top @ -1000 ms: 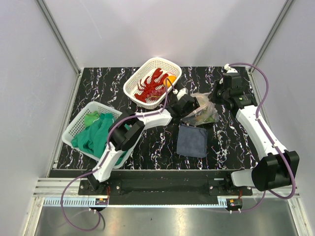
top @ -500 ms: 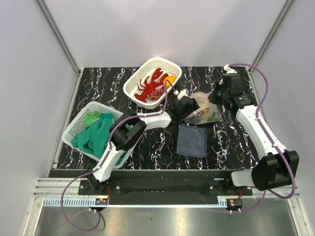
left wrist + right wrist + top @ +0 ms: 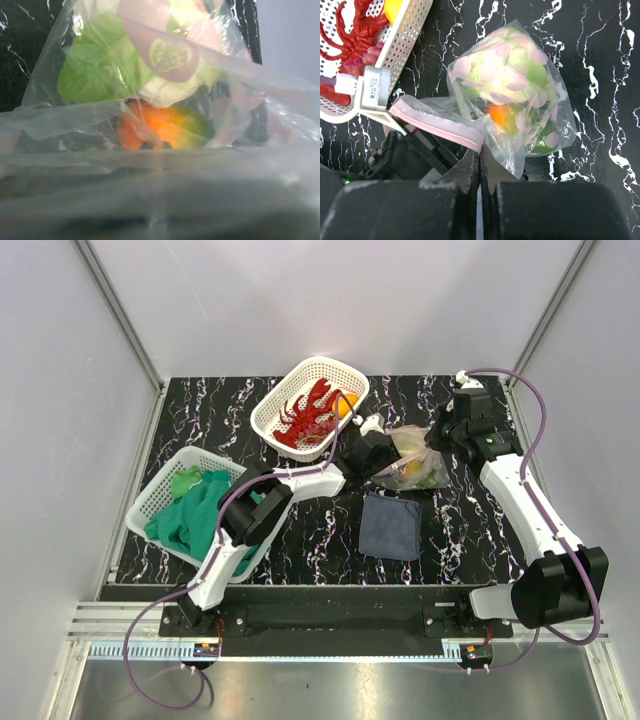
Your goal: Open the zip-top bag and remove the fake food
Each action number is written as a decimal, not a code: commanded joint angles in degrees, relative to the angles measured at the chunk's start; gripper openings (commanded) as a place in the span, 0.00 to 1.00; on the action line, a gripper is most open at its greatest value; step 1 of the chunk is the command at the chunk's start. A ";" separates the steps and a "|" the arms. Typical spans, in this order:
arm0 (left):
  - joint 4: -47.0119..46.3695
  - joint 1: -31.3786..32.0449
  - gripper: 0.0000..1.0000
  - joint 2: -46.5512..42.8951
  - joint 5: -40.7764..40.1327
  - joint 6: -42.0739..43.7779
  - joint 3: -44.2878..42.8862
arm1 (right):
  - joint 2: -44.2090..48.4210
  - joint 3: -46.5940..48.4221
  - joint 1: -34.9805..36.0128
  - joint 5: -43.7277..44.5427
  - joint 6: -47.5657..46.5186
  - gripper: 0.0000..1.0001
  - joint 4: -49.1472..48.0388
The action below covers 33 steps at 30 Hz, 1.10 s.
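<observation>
The clear zip-top bag (image 3: 415,468) lies on the black marble table between my two grippers, with fake food (image 3: 500,115) inside: an orange piece (image 3: 155,125), green leaves (image 3: 90,75) and pink-spotted pieces. My right gripper (image 3: 480,156) is shut on the end of the pink zip strip (image 3: 440,125). My left gripper (image 3: 378,452) sits at the bag's left mouth edge, under the strip, slightly open. Bag film covers the left wrist view and hides that gripper's fingers. A red lobster (image 3: 308,412) and an orange fruit (image 3: 347,403) lie in the white basket (image 3: 335,367).
A dark blue-grey folded cloth (image 3: 390,525) lies just in front of the bag. A second white basket (image 3: 160,485) at the left holds a green cloth (image 3: 195,510). Grey walls enclose the table on three sides.
My left gripper has stayed nearly in place at the bag's mouth and closed most of the way. The bag has shifted slightly. The right gripper holds still.
</observation>
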<state>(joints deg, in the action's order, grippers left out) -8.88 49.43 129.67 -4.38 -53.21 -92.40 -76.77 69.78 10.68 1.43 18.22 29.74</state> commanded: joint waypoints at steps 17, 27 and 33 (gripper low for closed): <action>16.36 -1.53 0.81 11.30 -1.07 -7.78 -15.09 | 0.57 3.09 -0.84 -2.65 6.13 0.00 -5.13; 3.10 -2.06 0.41 10.26 -1.59 -9.02 -9.12 | 0.75 0.45 -0.22 -2.75 5.69 0.00 -5.57; 0.10 -1.88 0.07 6.84 -2.64 -5.33 -5.87 | 1.18 0.97 -0.22 -0.04 3.67 0.00 -5.48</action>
<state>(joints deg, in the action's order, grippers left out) -8.78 48.97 138.93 -4.29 -61.73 -102.30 -77.60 69.45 10.50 -2.57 23.81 27.68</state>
